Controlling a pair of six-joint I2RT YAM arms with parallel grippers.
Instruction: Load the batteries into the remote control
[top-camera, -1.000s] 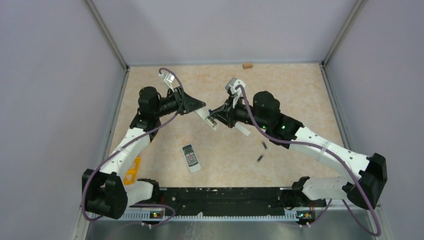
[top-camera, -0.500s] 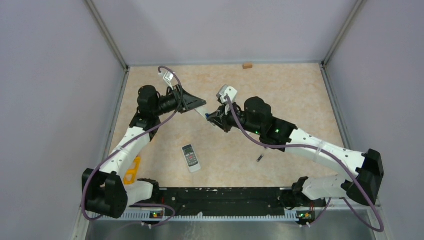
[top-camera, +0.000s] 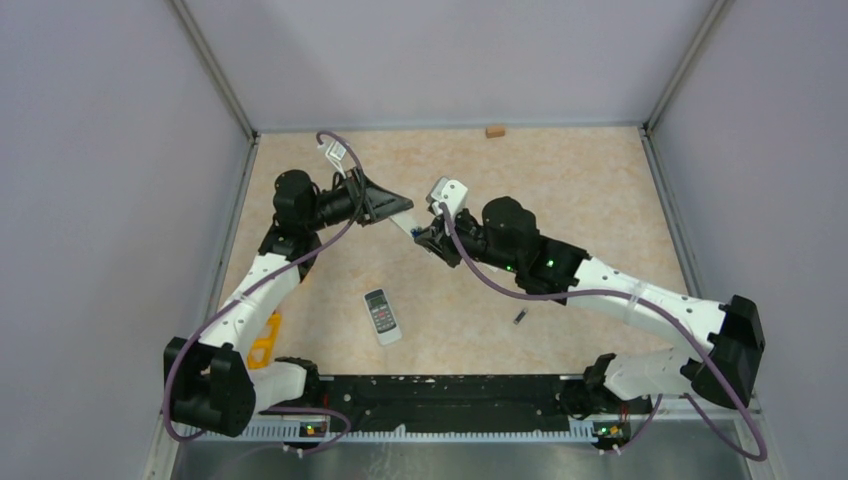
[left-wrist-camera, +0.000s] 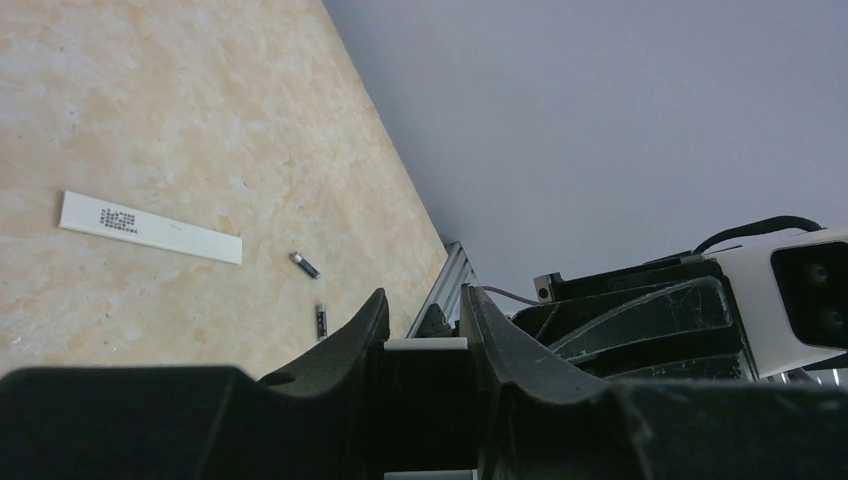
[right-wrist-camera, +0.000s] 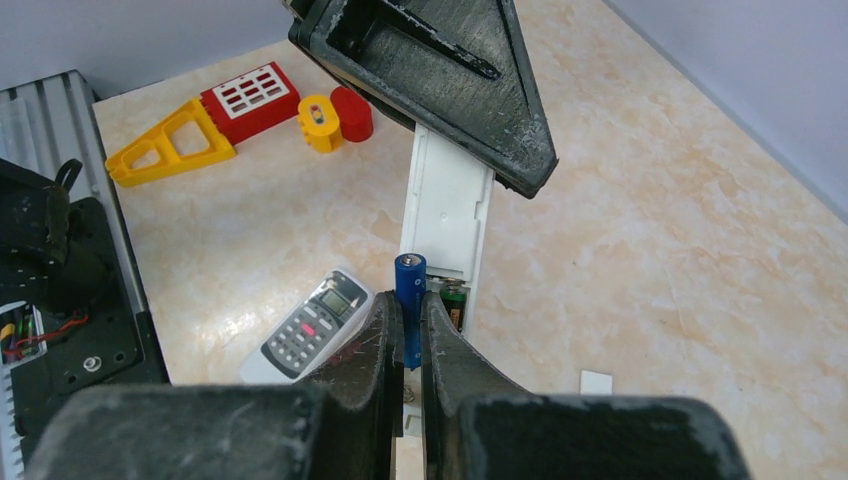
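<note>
Right wrist view only: right gripper (right-wrist-camera: 405, 312) jaws narrow, pinching blue battery (right-wrist-camera: 410, 285) upright at open compartment of white remote (right-wrist-camera: 447, 215). Left gripper (left-wrist-camera: 425, 325) clamps remote's far end. Left wrist view only: two loose batteries (left-wrist-camera: 305, 265) at 10 o'clock of its fingers, near white strip (left-wrist-camera: 150, 227). Top view: spare remote (top-camera: 381, 316) at 6 o'clock of grippers.

The white remote control (right-wrist-camera: 447, 205) is held aloft, back up, bay open with 1 greenish battery (right-wrist-camera: 456, 300) inside. 1 blue battery (right-wrist-camera: 409, 285) stands upright at the bay's end; 2 dark batteries (left-wrist-camera: 305, 265) lie on the table (left-wrist-camera: 150, 120).
</note>
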